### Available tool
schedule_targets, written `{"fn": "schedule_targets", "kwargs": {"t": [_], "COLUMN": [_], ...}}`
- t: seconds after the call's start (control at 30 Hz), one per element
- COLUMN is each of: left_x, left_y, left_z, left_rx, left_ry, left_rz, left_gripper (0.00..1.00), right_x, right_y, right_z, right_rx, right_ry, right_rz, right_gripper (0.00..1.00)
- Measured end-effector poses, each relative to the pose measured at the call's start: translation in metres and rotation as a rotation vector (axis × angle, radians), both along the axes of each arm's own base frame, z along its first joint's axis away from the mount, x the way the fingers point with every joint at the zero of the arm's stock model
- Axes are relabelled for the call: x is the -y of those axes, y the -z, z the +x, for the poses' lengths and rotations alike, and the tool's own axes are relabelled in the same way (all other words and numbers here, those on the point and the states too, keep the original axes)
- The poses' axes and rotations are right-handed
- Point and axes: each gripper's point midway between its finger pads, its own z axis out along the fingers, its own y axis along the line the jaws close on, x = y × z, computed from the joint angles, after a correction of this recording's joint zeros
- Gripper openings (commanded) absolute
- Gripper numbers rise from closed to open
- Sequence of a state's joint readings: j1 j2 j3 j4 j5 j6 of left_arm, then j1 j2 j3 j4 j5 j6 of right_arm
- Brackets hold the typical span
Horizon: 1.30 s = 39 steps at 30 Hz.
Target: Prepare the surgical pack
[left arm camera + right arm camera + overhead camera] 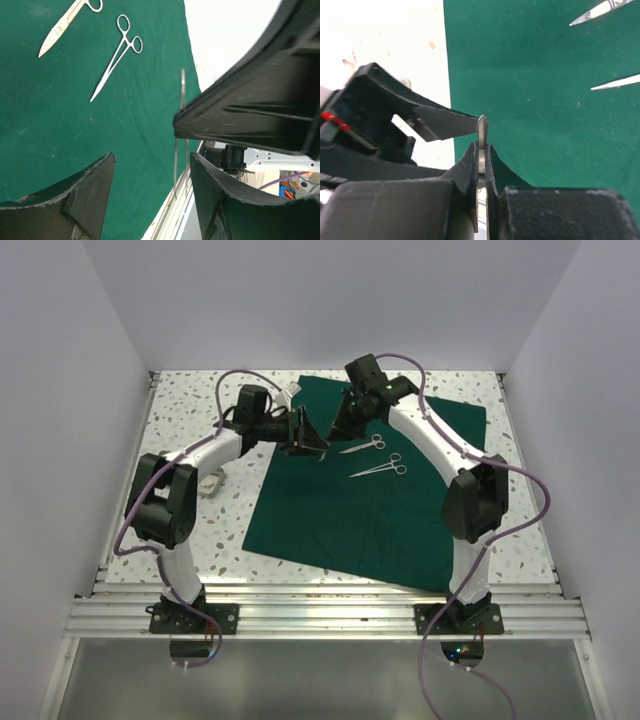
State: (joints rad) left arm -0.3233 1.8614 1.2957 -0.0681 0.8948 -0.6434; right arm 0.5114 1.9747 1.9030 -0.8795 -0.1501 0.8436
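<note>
The dark green drape [370,500] lies spread flat on the table. On it rest steel scissors [365,446] [62,22] and ring-handled forceps [380,469] [117,55]. My right gripper [335,430] [481,147] is shut on a pair of steel tweezers [482,127], held above the drape's left part. In the left wrist view the tweezers [182,95] hang down from the right gripper's black fingers [250,110]. My left gripper [310,440] [151,157] stands open around the tweezers' thin legs without touching them.
A white object [212,480] sits on the speckled table beside the left arm. White walls close in the table on three sides. A metal rail [320,590] runs along the near edge.
</note>
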Motion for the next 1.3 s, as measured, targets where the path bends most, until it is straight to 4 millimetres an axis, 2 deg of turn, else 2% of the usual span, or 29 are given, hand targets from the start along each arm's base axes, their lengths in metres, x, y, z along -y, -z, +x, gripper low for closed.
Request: {"fn": "schedule_targets", "kwargs": {"t": [0.17, 0.27, 0.4, 0.47, 0.5, 0.6, 0.7, 0.73, 0.8, 0.87, 0.93, 1.03, 1.07, 1.1, 1.17, 1.3], "left_x": [0.004, 0.006, 0.009, 0.010, 0.010, 0.008, -0.003, -0.013, -0.044, -0.090, -0.141, -0.221, -0.242, -0.256, -0.270, -0.291], "left_y": [0.000, 0.002, 0.001, 0.000, 0.000, 0.000, 0.007, 0.013, 0.027, 0.040, 0.043, 0.033, 0.027, 0.023, 0.020, 0.033], "left_z": [0.000, 0.000, -0.002, -0.002, -0.001, 0.002, 0.006, 0.008, 0.011, 0.021, 0.028, 0.031, 0.033, 0.035, 0.036, 0.031], "left_rx": [-0.014, -0.031, -0.040, -0.036, -0.036, -0.029, -0.038, -0.050, -0.096, -0.137, -0.151, -0.130, -0.114, -0.102, -0.104, -0.177], "left_ry": [0.005, 0.013, 0.031, 0.033, 0.032, 0.023, -0.017, -0.051, -0.145, -0.298, -0.468, -0.735, -0.809, -0.867, -0.938, -1.062], "left_rz": [-0.011, -0.025, -0.044, -0.048, -0.048, -0.046, -0.031, -0.016, 0.025, 0.091, 0.145, 0.224, 0.254, 0.282, 0.329, 0.421], "left_gripper": [0.53, 0.33, 0.13, 0.00, 0.00, 0.00, 0.00, 0.00, 0.00, 0.00, 0.00, 0.00, 0.00, 0.00, 0.00, 0.00], "right_x": [-0.002, -0.003, -0.004, -0.005, -0.006, -0.007, -0.004, -0.001, 0.011, 0.028, 0.046, 0.073, 0.081, 0.090, 0.100, 0.105], "right_y": [-0.002, 0.005, 0.013, 0.014, 0.015, 0.014, 0.013, 0.013, 0.015, 0.019, 0.028, 0.052, 0.060, 0.067, 0.074, 0.077], "right_z": [0.002, 0.003, 0.005, 0.007, 0.008, 0.012, 0.018, 0.021, 0.025, 0.030, 0.035, 0.032, 0.030, 0.028, 0.025, 0.021], "right_rx": [0.003, -0.007, -0.025, -0.031, -0.033, -0.038, -0.039, -0.040, -0.046, -0.060, -0.082, -0.151, -0.177, -0.200, -0.231, -0.243], "right_ry": [-0.003, -0.003, -0.003, -0.003, -0.004, -0.002, 0.013, 0.022, 0.052, 0.091, 0.138, 0.200, 0.221, 0.240, 0.269, 0.298], "right_rz": [0.006, -0.001, -0.011, -0.014, -0.016, -0.024, -0.049, -0.062, -0.093, -0.123, -0.144, -0.176, -0.191, -0.209, -0.236, -0.274], "right_gripper": [0.00, 0.00, 0.02, 0.11, 0.24, 0.35, 0.52, 0.63, 0.76, 0.86, 0.86, 0.84, 0.82, 0.80, 0.79, 0.78]}}
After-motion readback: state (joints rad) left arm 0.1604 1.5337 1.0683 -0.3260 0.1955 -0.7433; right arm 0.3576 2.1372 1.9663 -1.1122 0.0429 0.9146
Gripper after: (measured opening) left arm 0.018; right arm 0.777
